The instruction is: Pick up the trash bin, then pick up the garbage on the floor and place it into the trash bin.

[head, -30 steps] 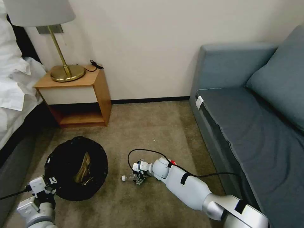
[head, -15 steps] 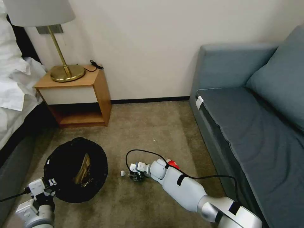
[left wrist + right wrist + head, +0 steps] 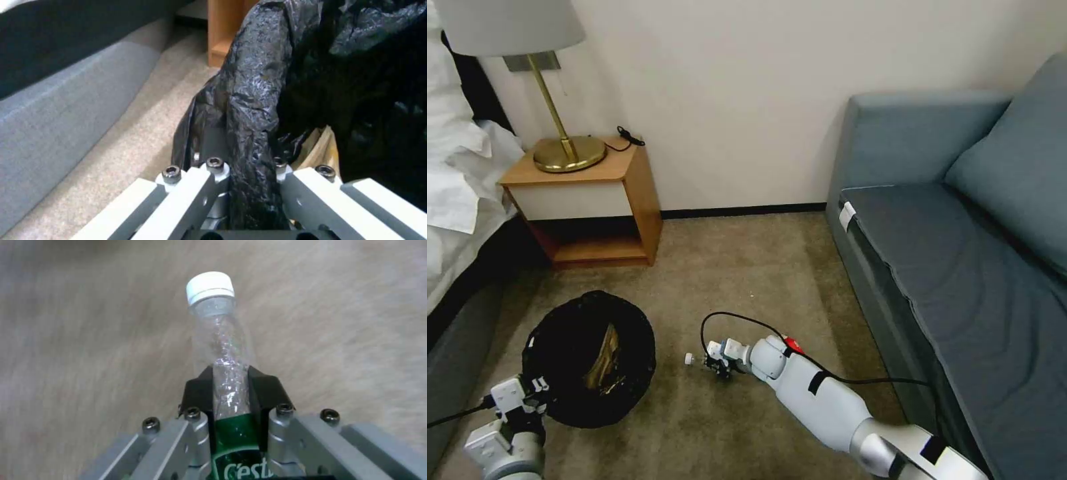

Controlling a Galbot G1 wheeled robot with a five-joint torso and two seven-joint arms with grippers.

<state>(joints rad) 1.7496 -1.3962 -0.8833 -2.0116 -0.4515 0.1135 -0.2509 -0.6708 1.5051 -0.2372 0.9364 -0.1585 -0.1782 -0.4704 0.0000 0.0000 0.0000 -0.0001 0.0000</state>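
Observation:
The trash bin (image 3: 570, 347), lined with a crinkly black bag (image 3: 253, 83), sits at my left with my left gripper (image 3: 536, 390) shut on its near rim (image 3: 249, 173). Gold-brown and tan garbage (image 3: 604, 357) lies inside it, and tan paper (image 3: 318, 151) shows past the fingers. My right gripper (image 3: 718, 365) is low over the carpet, shut on the clear green-labelled bottle (image 3: 220, 340). Its white cap (image 3: 689, 359) points toward the bin. A red packet (image 3: 790, 344) lies on the floor just behind my right forearm.
A wooden nightstand (image 3: 594, 200) with a brass lamp (image 3: 567, 150) stands by the wall at the back left. The bed (image 3: 454, 200) runs along the left. A blue-grey sofa (image 3: 960, 267) fills the right side. Open carpet (image 3: 747, 273) lies between them.
My right gripper, with the bottle in it, has shifted slightly and the cap now sits a little farther from me. More of the red packet shows behind the arm. The bin has barely moved.

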